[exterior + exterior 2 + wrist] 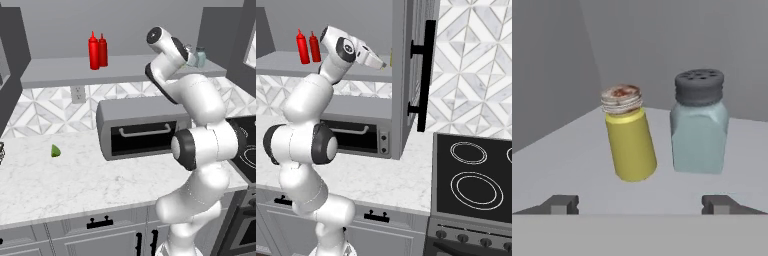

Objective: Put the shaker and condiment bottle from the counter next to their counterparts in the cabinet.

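The shaker [629, 137] stands tilted on the cabinet [125, 70] shelf, just beside the teal shaker [699, 125]. The fingers [564, 204] are spread apart, released, holding nothing. Judged light, rigid and smooth; grip mid-body, below the cap.

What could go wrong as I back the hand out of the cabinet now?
1. The yellow shaker leans as it sits on the shelf, so it may topple.
2. It stands close beside the teal shaker; a fall could knock that too.
3. The open hand has fingertips back clear of it, but a move forward could clip it.
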